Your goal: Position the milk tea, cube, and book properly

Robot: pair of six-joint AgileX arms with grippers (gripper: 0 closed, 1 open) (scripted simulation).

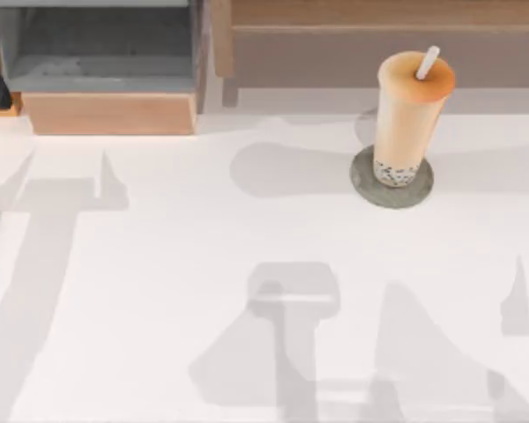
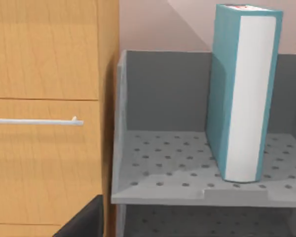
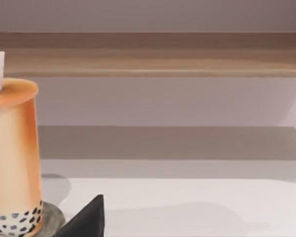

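— Looking from the top view: where is the tall clear plastic cup of orange-beige milk tea [image 1: 407, 119]?
— Upright on the flat grey round disc [image 1: 391, 187], placed.
— Left wrist view?
— The teal hardcover book [image 2: 241, 94] stands upright on the grey perforated shelf [image 2: 167, 163], done.
— Right wrist view?
— The milk tea again; the cube is unplaced as far as shown, and neither gripper's finger state can be told.

Dark tip of the left claw [image 2: 81, 219] low in the left wrist view, dark tip of the right claw [image 3: 84, 219] low in the right wrist view, finger spread of the 2 claws not readable
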